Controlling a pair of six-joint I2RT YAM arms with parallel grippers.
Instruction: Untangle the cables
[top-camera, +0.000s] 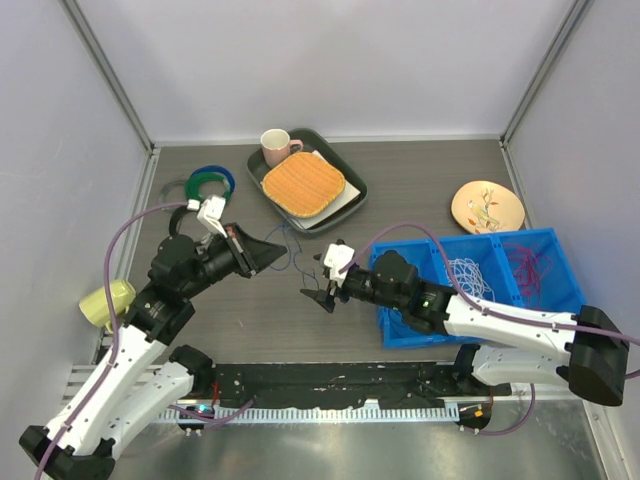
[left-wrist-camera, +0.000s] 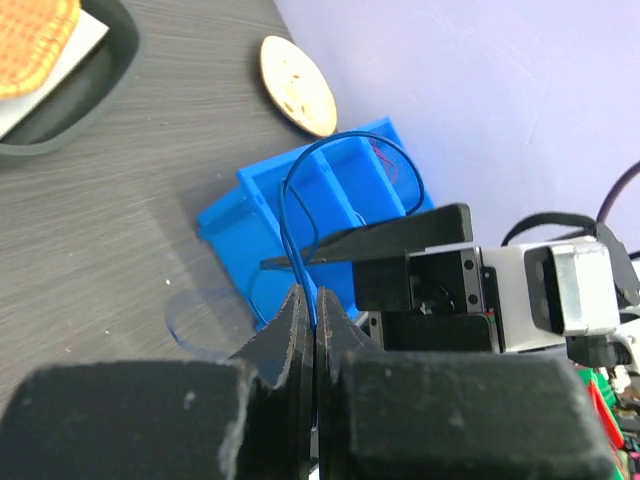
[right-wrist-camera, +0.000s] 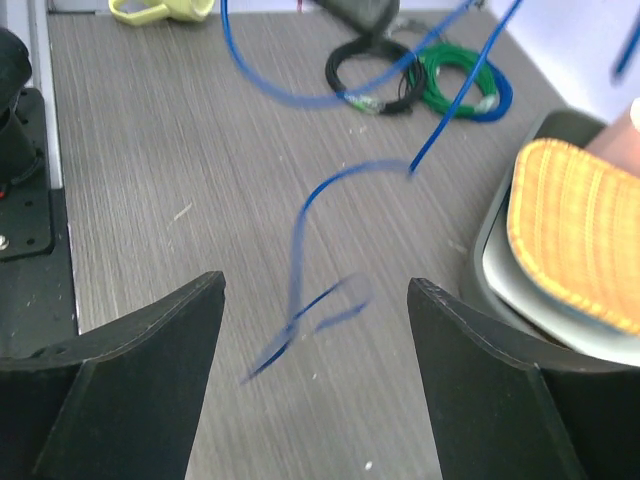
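Left gripper (left-wrist-camera: 315, 305): fingers pressed together, pinching the blue cable (left-wrist-camera: 285, 200) well above the table (top-camera: 200, 330); a loop arches up from the pinch.
Right gripper (right-wrist-camera: 315, 290): jaws spread wide and holding nothing. It faces the left gripper from close by, with a slack, blurred stretch of the blue strand hanging ahead of the gap.
Blue cable, position: mid-table between the two tools, trailing away towards the tray (top-camera: 355, 192). I cannot follow its ends.
Blue bin (top-camera: 400, 325): just behind the right gripper. A white cable (top-camera: 468, 275) lies in the middle compartment and a red cable (top-camera: 528, 265) in the right one, both apart from the blue strand.
Coils (top-camera: 210, 182): thick rings at the far left, near the wall.
Risk, missed grasp: the strand is thin and looks to be swaying, so the open jaws may close on air.
Risk, slip: a sharp tug could draw the wire out of the pinch.
Risk, snag: the trailing part could catch on the tray rim or the coils and tighten a loop.
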